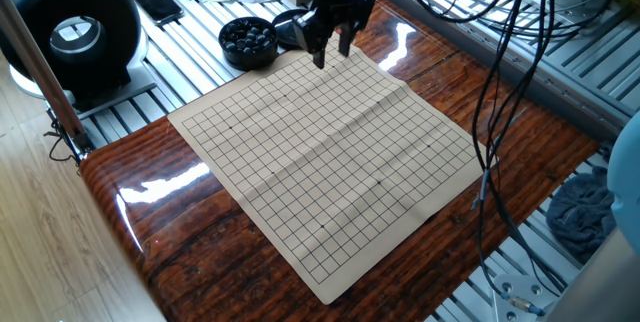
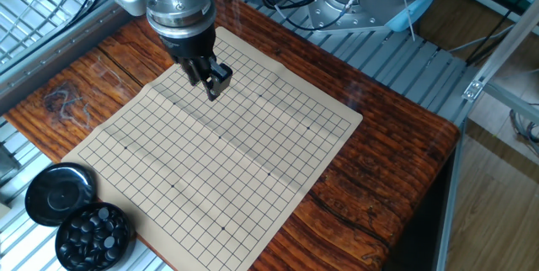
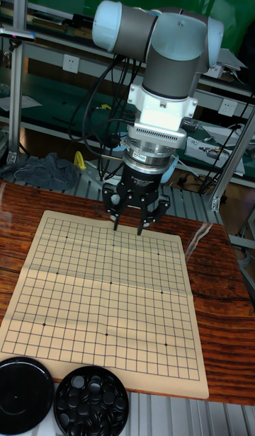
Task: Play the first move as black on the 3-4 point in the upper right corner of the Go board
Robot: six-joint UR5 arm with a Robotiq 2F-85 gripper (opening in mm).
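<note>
Hanging upright, gripper (image 3: 127,228) points its part-closed jaws at the board (image 3: 99,308).

Glossy wooden table (image 2: 379,178); paper Go board (image 2: 210,162) flat on it.

One fixed view looks down from high off a corner of the Go board (image 1: 330,162), with the gripper (image 1: 331,54) on the board's far side, bowl of stones (image 1: 248,41) to its left. The other fixed view faces roughly back from the opposite side, gripper (image 2: 207,84) upper left. The tall fixed view stands lower, facing the arm, board (image 3: 106,301) spreading forward of the gripper (image 3: 127,227). All three share board and gripper
</note>
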